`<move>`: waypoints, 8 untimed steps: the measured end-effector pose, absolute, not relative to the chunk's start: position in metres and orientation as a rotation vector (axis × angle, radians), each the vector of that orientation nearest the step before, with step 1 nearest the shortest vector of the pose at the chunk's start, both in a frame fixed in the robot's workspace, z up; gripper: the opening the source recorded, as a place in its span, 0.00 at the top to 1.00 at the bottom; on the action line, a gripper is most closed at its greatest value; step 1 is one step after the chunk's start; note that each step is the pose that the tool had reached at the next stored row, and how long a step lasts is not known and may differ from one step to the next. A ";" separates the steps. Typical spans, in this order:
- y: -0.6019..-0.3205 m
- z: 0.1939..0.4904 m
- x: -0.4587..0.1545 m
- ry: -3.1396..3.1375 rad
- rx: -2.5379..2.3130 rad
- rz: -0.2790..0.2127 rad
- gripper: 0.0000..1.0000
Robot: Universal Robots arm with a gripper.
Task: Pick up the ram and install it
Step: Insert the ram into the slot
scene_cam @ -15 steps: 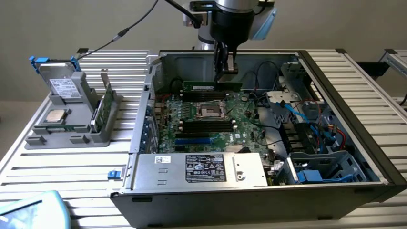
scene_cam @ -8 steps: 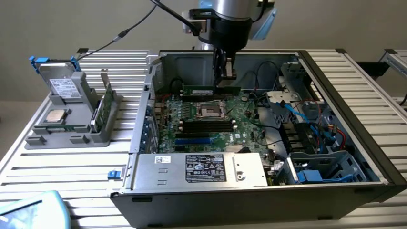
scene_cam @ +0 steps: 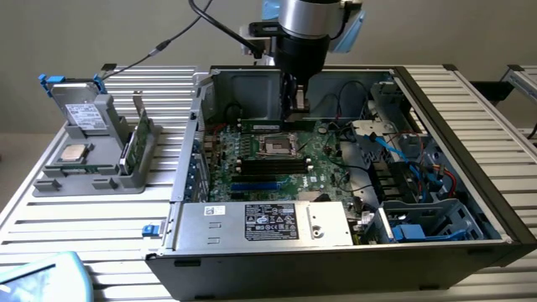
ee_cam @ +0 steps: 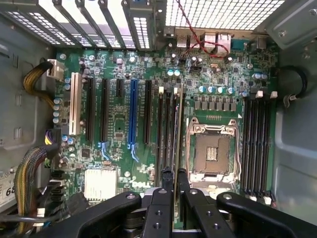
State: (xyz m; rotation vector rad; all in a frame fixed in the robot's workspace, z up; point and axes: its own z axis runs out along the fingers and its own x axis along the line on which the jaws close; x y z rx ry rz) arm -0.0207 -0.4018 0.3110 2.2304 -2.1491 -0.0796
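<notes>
The gripper (ee_cam: 174, 179), closed narrowly on the ram (ee_cam: 178, 129), holds it on edge over the memory slots (ee_cam: 161, 134) beside the processor socket (ee_cam: 213, 153), where a slight tilt might jam it against a slot wall.

One arm (scene_cam: 309, 16) enters from the top of the exterior view, its silver wrist section vertical and the tool end pointing straight down. The gripper (scene_cam: 295, 112) sits directly under the wrist and in line with it, black-bodied, with no visible tilt. Its two slim black fingers (ee_cam: 167, 183) stand parallel and drawn close, a narrow gap between them. In that gap the ram (ee_cam: 178, 129) is pinched by its upper edge, seen edge-on in the wrist view. In the exterior view the ram hangs level beneath the gripper. Black linkage bars (ee_cam: 104, 213) spread to either side behind the fingers.
</notes>
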 end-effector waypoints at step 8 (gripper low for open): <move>-0.402 0.296 -0.021 -2.133 2.245 -0.079 0.86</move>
